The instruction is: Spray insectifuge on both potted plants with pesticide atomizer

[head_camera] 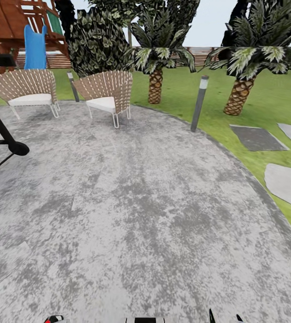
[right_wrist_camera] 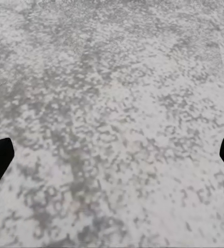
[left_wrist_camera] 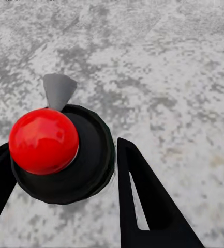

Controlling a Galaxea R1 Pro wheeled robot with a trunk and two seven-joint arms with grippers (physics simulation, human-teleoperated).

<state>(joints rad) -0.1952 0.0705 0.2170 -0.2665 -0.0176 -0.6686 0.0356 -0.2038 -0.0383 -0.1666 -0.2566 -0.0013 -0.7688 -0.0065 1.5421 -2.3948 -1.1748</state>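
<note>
1. The two small grey potted plants were nowhere ahead of me; I could not tell where they stood.
2. I judged the bottle light, stiff, smooth plastic, best taken round its body below the nozzle head.
3. My left claw (left_wrist_camera: 65,196) held the dark pesticide atomizer, with its red ball-shaped top and grey nozzle, between its fingers.
4. My right claw (right_wrist_camera: 112,157) gaped wide and empty above the paving.
5. The round mottled grey paved patio (head_camera: 141,215) lay open; two woven wicker chairs (head_camera: 105,92), a grey bollard lamp post (head_camera: 199,103) at the lawn edge and black bars (head_camera: 2,134) on my left bounded it.
</note>
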